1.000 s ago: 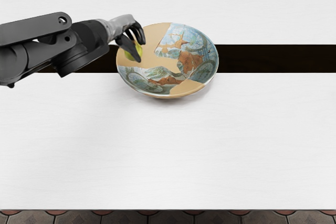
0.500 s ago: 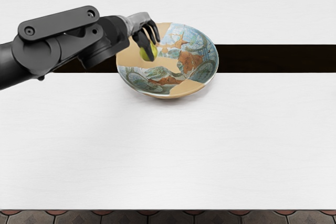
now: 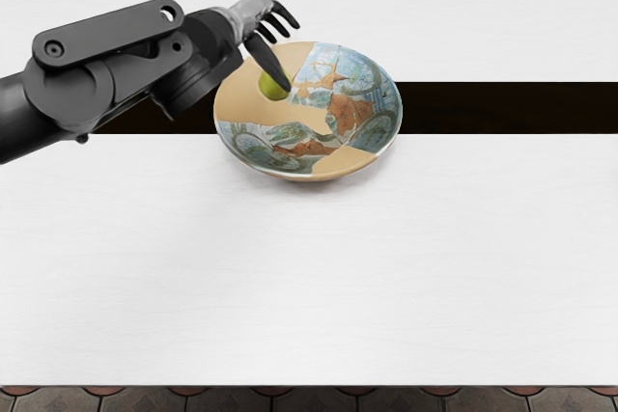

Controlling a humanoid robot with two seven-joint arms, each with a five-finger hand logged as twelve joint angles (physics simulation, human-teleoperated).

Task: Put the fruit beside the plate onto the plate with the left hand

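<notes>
A small yellow-green fruit (image 3: 271, 89) lies inside the patterned plate (image 3: 362, 147), on its upper left slope. My left hand (image 3: 271, 39) hovers just over that rim with its fingers spread, holding nothing. One dark finger (image 3: 271, 65) reaches down beside the fruit and partly covers it. The arm comes in from the left edge.
The plate stands over a dark gap (image 3: 502, 108) that runs across the white table (image 3: 309, 258). My left forearm (image 3: 106, 69) covers the gap on the left. The table's front edge is near the bottom of the picture.
The fingers were curled on the fruit over the plate's left rim. They have spread and lifted a little, and the fruit now lies in the plate.
</notes>
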